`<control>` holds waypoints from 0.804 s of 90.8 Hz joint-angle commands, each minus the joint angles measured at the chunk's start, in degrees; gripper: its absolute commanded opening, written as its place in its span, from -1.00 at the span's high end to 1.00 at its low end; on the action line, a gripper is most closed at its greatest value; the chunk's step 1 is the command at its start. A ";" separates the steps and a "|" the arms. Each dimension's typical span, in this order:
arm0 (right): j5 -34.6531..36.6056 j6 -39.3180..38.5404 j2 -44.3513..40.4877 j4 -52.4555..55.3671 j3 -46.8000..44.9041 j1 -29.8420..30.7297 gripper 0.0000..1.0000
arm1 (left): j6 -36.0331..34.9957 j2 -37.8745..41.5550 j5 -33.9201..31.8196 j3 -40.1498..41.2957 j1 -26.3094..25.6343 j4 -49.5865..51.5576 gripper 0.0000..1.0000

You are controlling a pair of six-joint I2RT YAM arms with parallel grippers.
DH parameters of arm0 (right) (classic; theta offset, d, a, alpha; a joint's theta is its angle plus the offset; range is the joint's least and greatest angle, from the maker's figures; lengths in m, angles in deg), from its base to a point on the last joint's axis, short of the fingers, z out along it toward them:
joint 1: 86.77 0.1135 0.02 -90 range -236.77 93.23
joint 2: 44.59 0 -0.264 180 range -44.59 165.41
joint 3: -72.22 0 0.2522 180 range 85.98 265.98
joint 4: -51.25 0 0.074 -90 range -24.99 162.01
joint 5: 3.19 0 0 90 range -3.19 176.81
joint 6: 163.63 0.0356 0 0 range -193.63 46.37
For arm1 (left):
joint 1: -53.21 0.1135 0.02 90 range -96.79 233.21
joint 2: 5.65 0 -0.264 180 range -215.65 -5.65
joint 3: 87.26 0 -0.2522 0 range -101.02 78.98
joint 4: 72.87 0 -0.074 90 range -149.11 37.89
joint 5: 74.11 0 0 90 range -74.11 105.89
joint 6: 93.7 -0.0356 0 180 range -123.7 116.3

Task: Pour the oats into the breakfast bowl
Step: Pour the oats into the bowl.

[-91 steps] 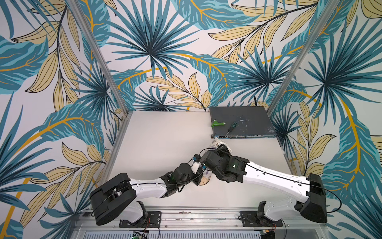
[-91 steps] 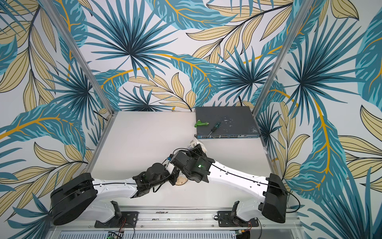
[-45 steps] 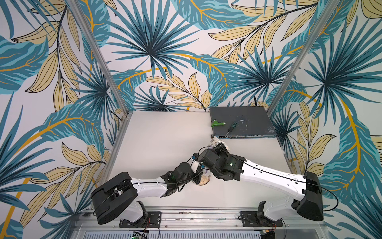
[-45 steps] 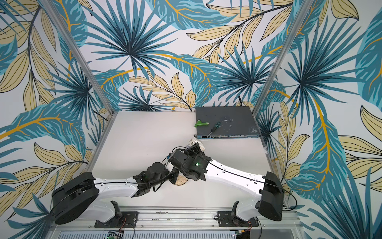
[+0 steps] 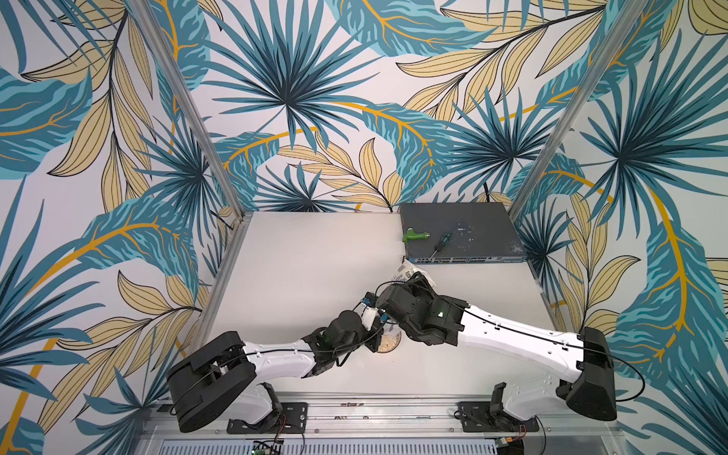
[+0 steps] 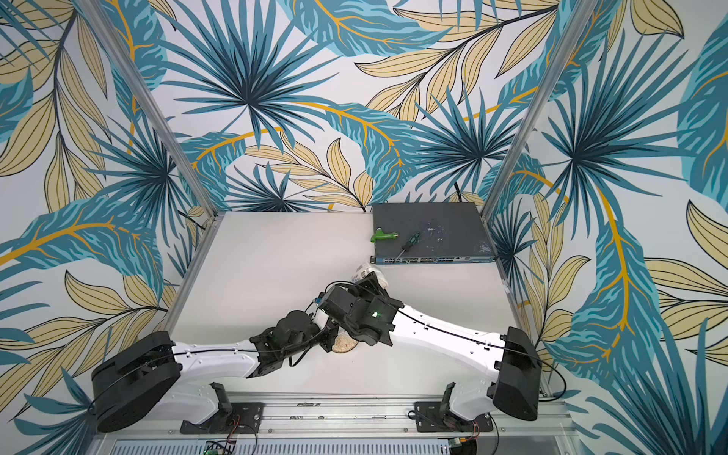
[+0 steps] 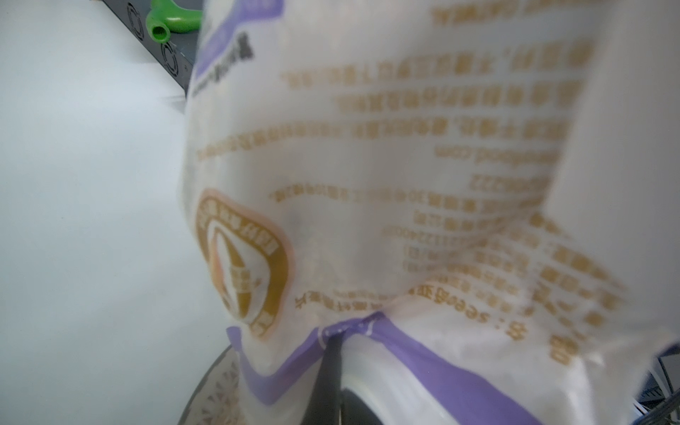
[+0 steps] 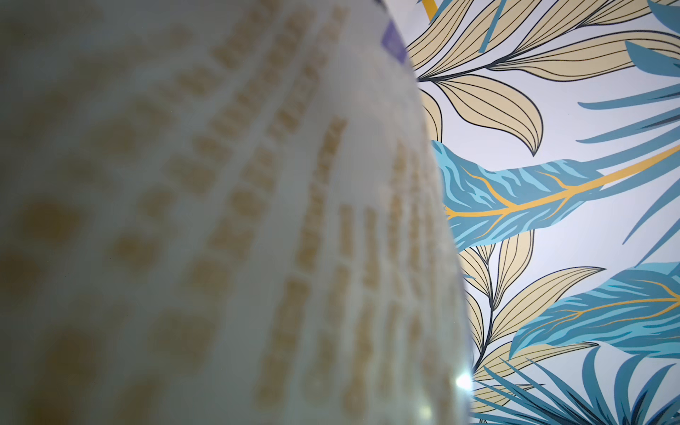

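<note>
Two tools, left tool [image 7: 332, 349] and right tool [image 5: 419, 283], each tight on one oats bag [image 7: 404, 184] over one breakfast bowl [image 7: 215, 390].

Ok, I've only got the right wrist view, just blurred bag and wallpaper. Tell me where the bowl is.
Observer: In both top views the bowl sits on the table, near the front, under where the two arms meet.
Operator: Report what's in it.
Observer: Pale oats lie in it.
Operator: Now give me the bag's mouth.
Observer: In the left wrist view the bag hangs its purple-edged end over the bowl's rim, pinched there by the left tool.
</note>
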 commanded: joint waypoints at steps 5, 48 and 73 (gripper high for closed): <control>5.58 2.58 -7.08 -17.18 2.31 0.70 1.00 | 1.15 -2.61 1.13 3.79 -0.81 12.58 1.00; 4.27 5.27 -10.61 -14.89 -5.46 0.64 1.00 | 0.96 1.78 -2.94 4.69 -2.95 15.28 1.00; 4.93 5.20 -12.84 -15.32 -7.38 0.36 1.00 | 1.25 -0.81 -4.36 2.11 -2.91 15.04 1.00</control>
